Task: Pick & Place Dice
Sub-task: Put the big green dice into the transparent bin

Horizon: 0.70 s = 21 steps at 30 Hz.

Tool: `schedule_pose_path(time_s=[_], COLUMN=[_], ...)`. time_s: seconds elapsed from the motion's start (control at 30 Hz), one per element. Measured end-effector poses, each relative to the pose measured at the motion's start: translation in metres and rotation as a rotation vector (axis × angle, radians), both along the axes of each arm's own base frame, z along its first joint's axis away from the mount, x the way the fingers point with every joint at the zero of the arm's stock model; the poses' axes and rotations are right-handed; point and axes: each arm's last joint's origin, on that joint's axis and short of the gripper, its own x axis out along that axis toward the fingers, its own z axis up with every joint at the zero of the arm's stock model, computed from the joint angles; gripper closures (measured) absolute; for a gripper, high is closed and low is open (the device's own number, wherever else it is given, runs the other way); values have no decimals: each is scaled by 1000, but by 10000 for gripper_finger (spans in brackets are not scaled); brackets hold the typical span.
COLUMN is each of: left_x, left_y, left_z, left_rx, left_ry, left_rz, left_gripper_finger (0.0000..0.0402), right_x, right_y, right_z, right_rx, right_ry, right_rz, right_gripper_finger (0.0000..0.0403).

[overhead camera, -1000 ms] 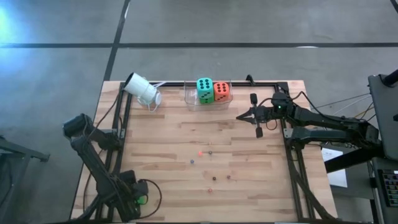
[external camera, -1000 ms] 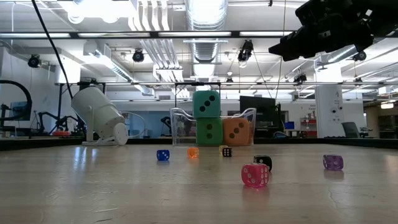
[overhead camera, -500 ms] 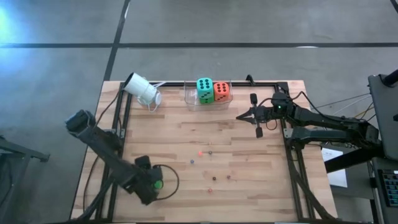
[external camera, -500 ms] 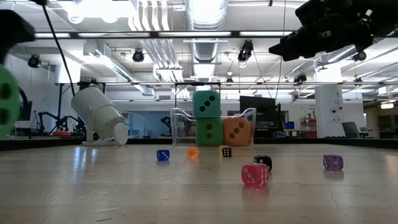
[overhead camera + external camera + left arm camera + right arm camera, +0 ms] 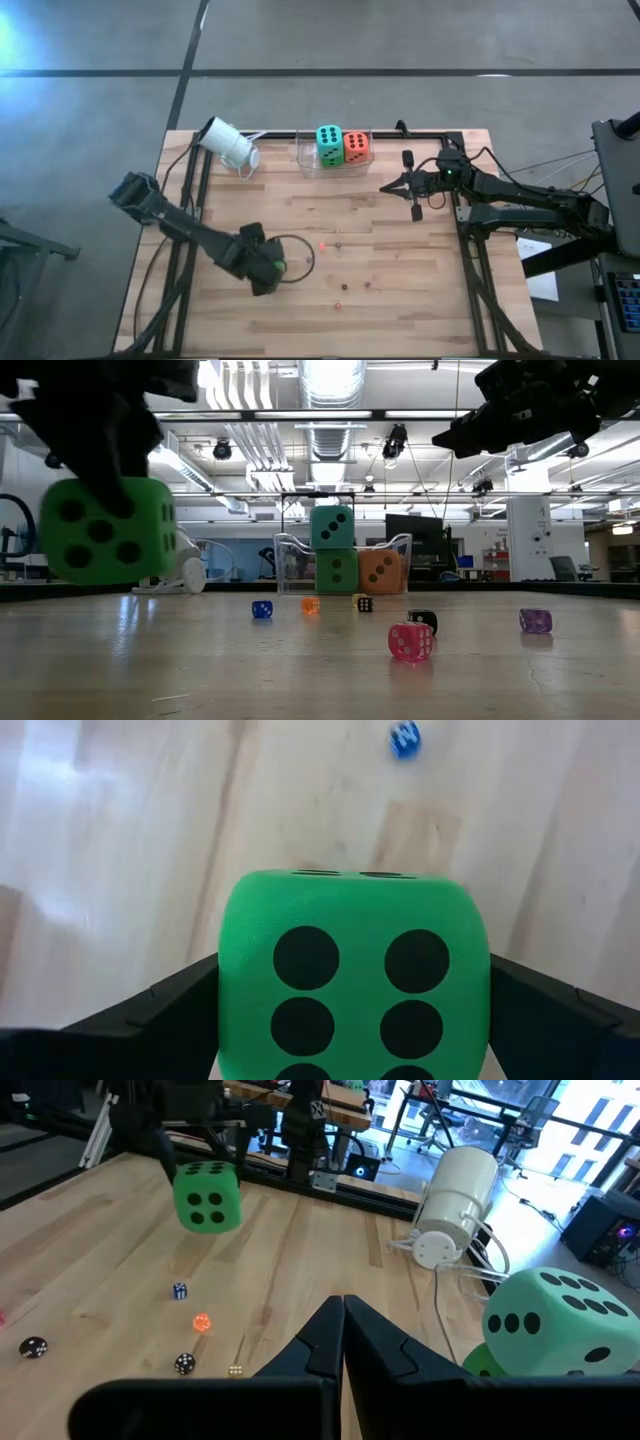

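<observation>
My left gripper (image 5: 268,272) hangs over the table's near-left part, shut on a fist-sized green die (image 5: 355,980) with black pips; the die also shows in the low view (image 5: 108,530) and the right wrist view (image 5: 207,1197). A teal die (image 5: 329,143) sits on a second green die (image 5: 337,571), and an orange-red die (image 5: 356,147) stands beside them, all in a clear tray (image 5: 306,158) at the far edge. Several tiny coloured dice (image 5: 338,243) lie scattered mid-table. My right gripper (image 5: 385,188) hovers shut and holding nothing, right of the tray. My left gripper pinches the green die between its two fingers (image 5: 170,1010), one on each of two opposite side faces (image 5: 235,990). The fingers come from above, pointing steeply down. The die hangs level, clear of the table, with its six-pip face toward the wrist camera.
A white cup (image 5: 228,143) lies tipped on its side at the far left, on a wire stand. Among the tiny dice, a pink one (image 5: 410,641) and a purple one (image 5: 535,620) lie nearest the table's near edge. A black frame runs along the table's edges.
My left gripper has swung from the near-left corner toward the table's right and far edge, carrying the green die clear of the table, and it has turned as it went. The die has come into the low view from the left.
</observation>
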Motion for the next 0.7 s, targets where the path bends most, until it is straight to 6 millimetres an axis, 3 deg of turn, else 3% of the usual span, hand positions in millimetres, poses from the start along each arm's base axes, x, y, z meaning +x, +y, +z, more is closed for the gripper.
schedule_pose_path(time_s=[0.37, 0.7], left_x=[24, 44], left_y=[37, 80], left_z=[7, 17], left_rx=[105, 53], left_ry=[-143, -300], left_rz=[75, 282], left_gripper_finger=[32, 32], right_x=[0, 0], right_y=[0, 0], right_z=[0, 0], right_rx=[0, 1], right_ry=[0, 0], right_rz=[0, 0], right_gripper_finger=[394, 394])
